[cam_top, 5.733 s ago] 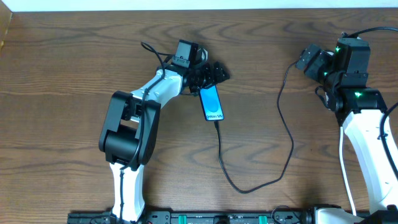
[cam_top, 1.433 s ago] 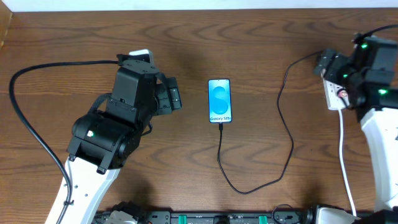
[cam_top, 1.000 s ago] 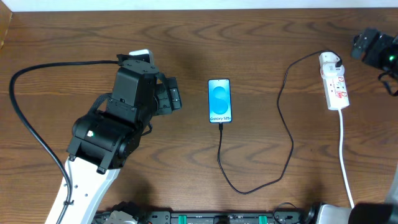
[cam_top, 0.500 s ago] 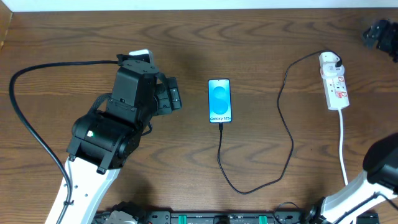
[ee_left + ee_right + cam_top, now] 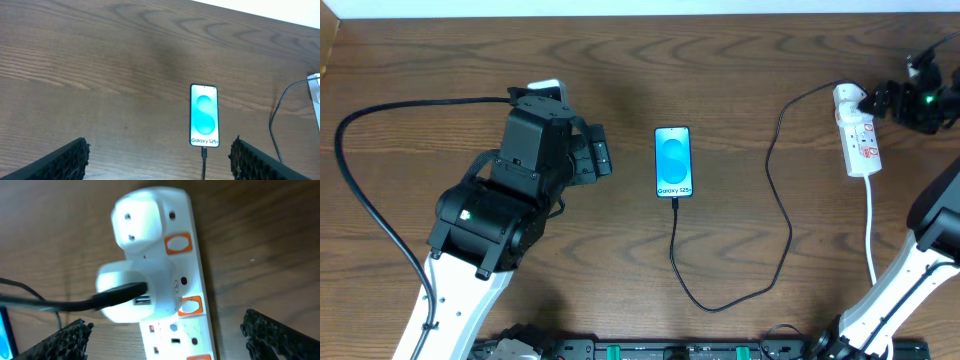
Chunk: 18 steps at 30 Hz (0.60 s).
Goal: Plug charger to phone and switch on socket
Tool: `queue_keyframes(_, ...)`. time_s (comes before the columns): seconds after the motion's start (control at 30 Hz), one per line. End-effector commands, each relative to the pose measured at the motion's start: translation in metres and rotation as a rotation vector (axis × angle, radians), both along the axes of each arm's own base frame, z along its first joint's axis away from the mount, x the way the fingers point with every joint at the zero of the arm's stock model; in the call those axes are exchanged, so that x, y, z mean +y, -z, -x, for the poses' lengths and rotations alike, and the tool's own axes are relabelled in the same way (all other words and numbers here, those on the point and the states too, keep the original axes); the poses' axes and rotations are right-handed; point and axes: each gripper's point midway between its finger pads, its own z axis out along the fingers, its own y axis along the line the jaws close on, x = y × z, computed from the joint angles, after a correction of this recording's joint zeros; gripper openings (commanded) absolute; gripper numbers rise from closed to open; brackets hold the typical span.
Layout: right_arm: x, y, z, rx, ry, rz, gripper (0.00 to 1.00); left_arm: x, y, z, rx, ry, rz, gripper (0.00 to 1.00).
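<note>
The phone [image 5: 673, 162] lies face up mid-table with its blue screen lit, also in the left wrist view as the phone [image 5: 204, 115]. The black charger [image 5: 782, 215] has its tip in the phone's lower end, loops toward the front edge, then runs up to the white adapter [image 5: 132, 290] on the socket [image 5: 861, 137]. My left gripper [image 5: 605, 158] hangs open to the left of the phone, apart from it. My right gripper [image 5: 170, 340] is open just to the right of the socket [image 5: 175, 330] near its adapter end, where orange switches [image 5: 178, 244] show.
The socket's white cord [image 5: 870, 240] trails toward the front edge at the right. My left arm's black cable [image 5: 380, 225] arcs over the left side of the table. The right arm's base link [image 5: 920, 270] rises at the right edge.
My right gripper has come from the far right corner to the adapter end of the socket, still open. The left arm has moved up and away from the phone, and the phone and charger have shifted slightly.
</note>
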Motion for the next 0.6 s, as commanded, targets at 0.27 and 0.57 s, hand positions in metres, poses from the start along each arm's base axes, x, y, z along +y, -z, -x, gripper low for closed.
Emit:
queue_keyframes(0.27,0.011,0.013,0.0,-0.019,-0.102,-0.055,0.95,0.005,-0.001,-0.002,-0.006,-0.009,-0.02,0.9)
queue_keyframes(0.57,0.036,0.001,-0.012,-0.074,-0.097,-0.175,0.87,0.005,-0.001,-0.002,-0.006,-0.009,-0.02,0.9)
